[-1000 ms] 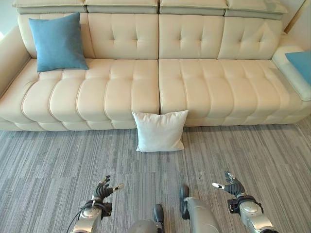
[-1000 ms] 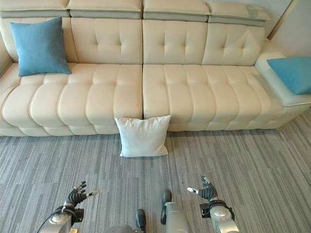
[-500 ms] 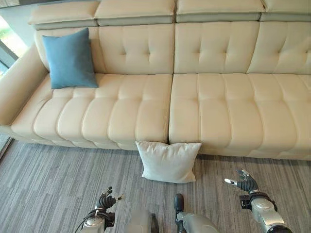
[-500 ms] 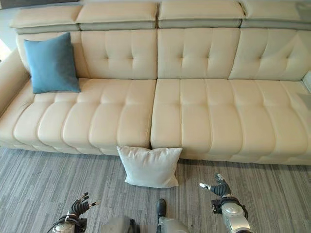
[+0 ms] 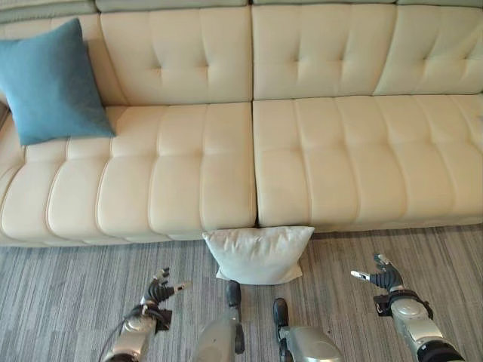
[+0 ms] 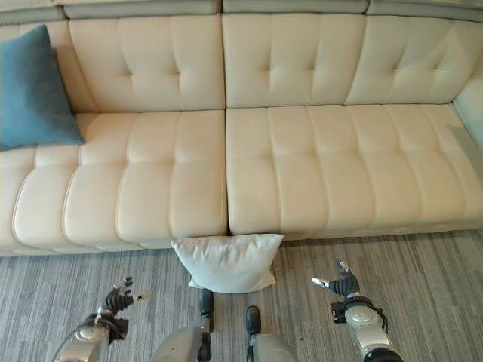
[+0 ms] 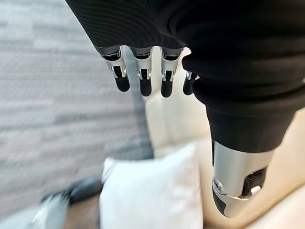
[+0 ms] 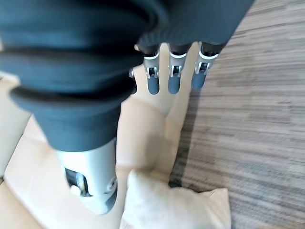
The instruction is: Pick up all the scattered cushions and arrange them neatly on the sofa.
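**Robot up close to sofa, white cushion on floor just ahead**

Closer now than a sec ago: camera has moved in on the sofa, so the whole view has shifted. Sofa fills more of it and the white cushion sits lower in view, nearer the robot; cushions themselves look unmoved.

Left to right: blue cushion [image 5: 51, 81] leans upright vs. the backrest at the left end of the cream tufted sofa [image 5: 355, 151], resting on the seat. Left hand [image 5: 159, 290] hangs low over the grey striped carpet [image 5: 68, 286], fingers loosely spread, thumb out to the side, holding nothing; its wrist view shows fingers straight and apart from the thumb. White cushion [image 5: 259, 254] is on the carpet, in the middle, leaning on the sofa's front edge right below the seam betw. the two seat sections. It lies betw. the two hands, touched by neither. Right hand [image 5: 381, 277] is over the carpet to the right of the white cushion, well apart from it, fingers relaxed and open, thumb pointing inward, empty.
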{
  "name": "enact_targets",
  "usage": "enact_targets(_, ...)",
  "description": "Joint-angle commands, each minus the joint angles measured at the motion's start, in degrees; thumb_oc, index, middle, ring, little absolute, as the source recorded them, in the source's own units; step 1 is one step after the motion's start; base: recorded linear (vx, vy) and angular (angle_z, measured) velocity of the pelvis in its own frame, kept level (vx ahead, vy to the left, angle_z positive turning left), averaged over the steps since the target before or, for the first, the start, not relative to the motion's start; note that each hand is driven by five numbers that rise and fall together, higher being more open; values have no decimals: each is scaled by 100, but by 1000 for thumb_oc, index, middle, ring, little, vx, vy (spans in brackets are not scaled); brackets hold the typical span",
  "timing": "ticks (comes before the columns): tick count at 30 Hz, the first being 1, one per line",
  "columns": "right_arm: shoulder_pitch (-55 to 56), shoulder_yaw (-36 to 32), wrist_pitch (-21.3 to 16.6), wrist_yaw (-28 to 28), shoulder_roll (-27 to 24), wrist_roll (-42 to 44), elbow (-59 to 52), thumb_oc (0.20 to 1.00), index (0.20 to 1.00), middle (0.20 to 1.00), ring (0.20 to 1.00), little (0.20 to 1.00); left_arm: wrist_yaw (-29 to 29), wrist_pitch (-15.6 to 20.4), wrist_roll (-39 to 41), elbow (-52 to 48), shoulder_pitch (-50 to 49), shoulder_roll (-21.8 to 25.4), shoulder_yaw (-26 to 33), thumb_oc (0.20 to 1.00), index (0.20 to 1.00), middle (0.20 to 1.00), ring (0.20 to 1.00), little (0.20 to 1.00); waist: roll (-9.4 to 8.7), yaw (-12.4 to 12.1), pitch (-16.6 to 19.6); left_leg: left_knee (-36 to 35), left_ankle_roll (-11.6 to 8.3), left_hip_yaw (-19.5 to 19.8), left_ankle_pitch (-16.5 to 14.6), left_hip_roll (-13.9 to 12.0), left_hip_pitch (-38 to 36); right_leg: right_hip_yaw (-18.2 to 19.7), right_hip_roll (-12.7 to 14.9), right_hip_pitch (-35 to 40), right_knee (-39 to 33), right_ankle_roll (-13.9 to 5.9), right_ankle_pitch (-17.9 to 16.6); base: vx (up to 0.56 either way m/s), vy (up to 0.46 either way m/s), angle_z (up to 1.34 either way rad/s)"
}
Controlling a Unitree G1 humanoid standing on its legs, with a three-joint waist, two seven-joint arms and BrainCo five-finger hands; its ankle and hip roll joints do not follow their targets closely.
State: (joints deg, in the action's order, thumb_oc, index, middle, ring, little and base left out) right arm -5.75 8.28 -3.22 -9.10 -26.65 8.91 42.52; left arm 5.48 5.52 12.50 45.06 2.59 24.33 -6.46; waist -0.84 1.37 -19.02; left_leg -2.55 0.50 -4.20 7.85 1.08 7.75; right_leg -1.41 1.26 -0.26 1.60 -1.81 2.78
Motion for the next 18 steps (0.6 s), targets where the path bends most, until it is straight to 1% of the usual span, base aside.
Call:
enact_targets(1,15,68,-111,-66,-119,-21,-29,1000,1000,1000,1000,1000,140,175,150,-38,-229,41,93,1000,1000,1000,1000,1000,-110,-131,313,919,-190,-55,-1122,-177,38,-54,170,-589,363,-258,-74,0,0,0)
enact_targets(6,-43,238,-76,-40,-62,-119,11,1000,1000,1000,1000,1000,175,191,240,84,-225,-12,137,1000,1000,1000,1000,1000,-118,-177,362,766,-216,-71,-1083,-169,-123,-64,163,-505,258,-252,-109,20,-50,1)
enact_targets(8,-92,271,-81,-75,-68,-132,30,1000,1000,1000,1000,1000,200,206,305,72,-200,-37,133,1000,1000,1000,1000,1000,-116,-189,335,758,-243,-61,-1054,-188,-107,-121,167,-516,194,-240,-118,-45,-97,2)
enact_targets(10,-236,318,-92,-135,-61,-95,105,1000,1000,1000,1000,1000,261,232,428,91,-89,-69,107,1000,1000,1000,1000,1000,-101,-195,218,857,-265,-22,-1040,-210,102,-190,162,-708,287,-222,-107,-145,-84,7)
enact_targets(11,-376,350,-102,-200,-65,-40,161,1000,1000,1000,1000,1000,326,264,525,92,45,-57,68,1000,1000,1000,1000,1000,-82,-202,65,986,-283,-9,-1034,-238,318,-236,160,-923,448,-207,-90,-293,-110,21)
enact_targets(12,-647,368,-115,-316,-68,102,306,1000,1000,1000,1000,1000,445,310,659,129,293,-20,17,1000,1000,1000,1000,1000,-38,-181,-103,1276,-302,43,-1027,-257,756,-285,151,-1387,836,-170,-32,-282,-92,23)
enact_targets(13,-783,382,-117,-383,-66,169,397,1000,1000,1000,1000,1000,501,325,720,160,415,-3,-15,1000,1000,1000,1000,1000,-14,-173,-136,1446,-296,64,-1061,-272,965,-290,160,-1633,1060,-154,39,-179,-52,24)
enact_targets(14,-783,382,-117,-382,-66,169,397,1000,1000,1000,1000,1000,501,325,720,160,415,-3,-15,1000,1000,1000,1000,1000,-14,-173,-134,1448,-296,65,-1062,-272,967,-290,160,-1635,1061,-154,39,-147,-34,15)
enact_targets(15,-1079,393,-151,-516,-85,377,548,1000,1000,1000,1000,1000,645,386,889,205,680,37,-62,1000,1000,1000,1000,1000,12,-148,-253,1849,-272,63,-1098,-296,1484,-294,195,-2187,1545,-118,144,-155,-34,4)
enact_targets(16,-1242,398,-169,-590,-124,471,600,1000,1000,1000,1000,1000,712,417,970,229,835,81,-87,1000,1000,1000,1000,1000,16,-130,-302,2081,-253,52,-1132,-304,1783,-306,197,-2495,1784,-94,212,-129,-34,-1)
enact_targets(17,-1421,443,-172,-645,-144,560,666,1000,1000,1000,1000,1000,750,438,1074,242,977,103,-113,1000,1000,1000,1000,1000,30,-114,-366,2342,-267,76,-1335,-332,1970,-262,204,-2693,2044,-105,408,-80,-15,-5)
enact_targets(18,-1635,479,-179,-720,-189,640,714,1000,1000,1000,1000,1000,825,476,1111,230,1164,161,-180,1000,1000,1000,1000,1000,40,-87,-442,2605,-258,47,-1389,-355,2282,-263,217,-2990,2275,-83,475,-86,10,4)
